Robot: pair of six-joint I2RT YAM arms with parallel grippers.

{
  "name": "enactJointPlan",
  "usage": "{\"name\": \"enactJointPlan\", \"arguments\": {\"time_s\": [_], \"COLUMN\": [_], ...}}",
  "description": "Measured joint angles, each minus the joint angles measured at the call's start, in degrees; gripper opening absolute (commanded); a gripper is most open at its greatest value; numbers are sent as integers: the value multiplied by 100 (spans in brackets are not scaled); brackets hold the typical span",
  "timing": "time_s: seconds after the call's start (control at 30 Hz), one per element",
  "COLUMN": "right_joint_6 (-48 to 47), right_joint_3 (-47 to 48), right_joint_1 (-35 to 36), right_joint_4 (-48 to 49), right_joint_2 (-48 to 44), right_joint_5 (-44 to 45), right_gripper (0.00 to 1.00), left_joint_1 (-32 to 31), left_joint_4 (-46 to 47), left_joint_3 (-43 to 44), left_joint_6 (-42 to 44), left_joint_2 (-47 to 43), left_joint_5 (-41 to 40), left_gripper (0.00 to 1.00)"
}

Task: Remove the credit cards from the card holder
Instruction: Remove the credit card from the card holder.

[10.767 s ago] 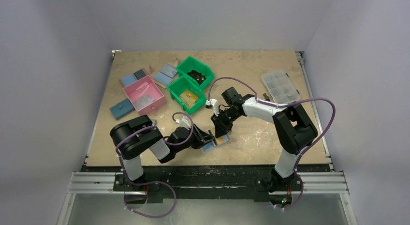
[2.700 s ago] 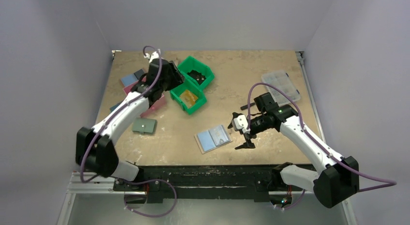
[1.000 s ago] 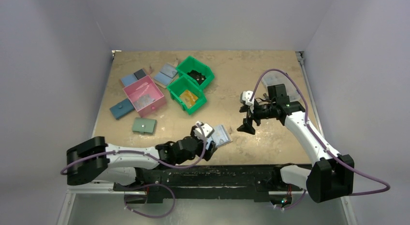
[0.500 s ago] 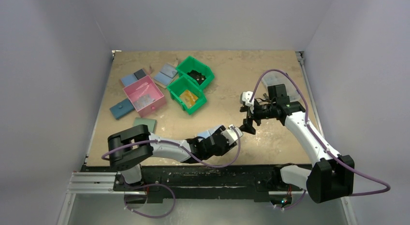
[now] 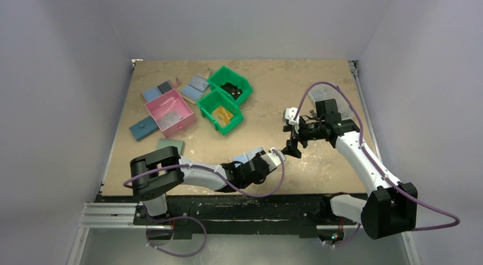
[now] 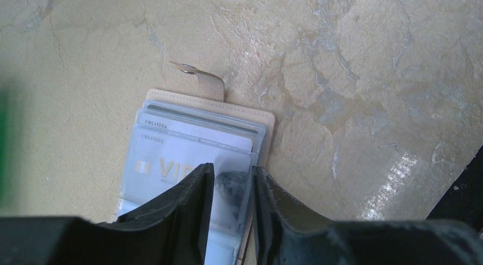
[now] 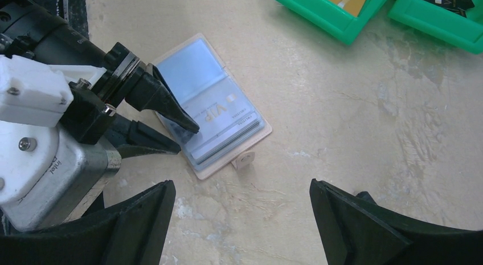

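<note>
Tan mottled table (image 5: pixel 296 82); right gripper (image 7: pixel 239 231) held above it, just beside holder, jaws spread wide, nothing between; left gripper (image 6: pixel 230 172) set down on beige folding card holder (image 7: pixel 211 85), laid open near middle of table's near edge; jaws narrow, one finger (image 7: pixel 171 105) laid on clear sleeve, other off holder's side; pale credit cards (image 6: pixel 188 142) stacked in slots, front one marked VIP.

The top view looks down from high behind the near edge onto the whole desk (image 5: pixel 285 82). The left wrist view looks from very near along the left tool (image 6: pixel 232 169) at the card holder (image 6: pixel 193 141). The right wrist view, farther up, faces down and shares both of them.
</note>
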Motion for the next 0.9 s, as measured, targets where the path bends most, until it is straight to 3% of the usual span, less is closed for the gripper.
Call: {"name": "enactJointPlan", "arguments": {"time_s": [0.2,0.43,0.6,0.7,0.83,0.9], "right_joint_6": [0,109,516,831,1519,1825], "right_joint_3": [0,0,0,0,2,61], "right_joint_1": [0,0,48,271,798,949], "right_joint_4": [-4,4,101,223,603,684], "right_joint_2": [9,122,527,848,1163,1403], "right_joint_5": [20,9,-151,-164,-116,-140], "right_gripper": [99,99,97,86,61,56], "left_joint_1": [0,0,22,120,501,688], "left_joint_4": [13,221,538,732,1008,1274], "left_joint_3": [-81,-560,-1123,-1526,-2006,-2282], "left_joint_6": [-52,-380,-1119,-1987,-3228,-3766], "left_joint_2": [0,-402,-1062,-1578,-2013,-2065], "left_joint_5": [-52,-98,-238,-297,-146,-2], "left_gripper": [1,0,0,0,0,0]}}
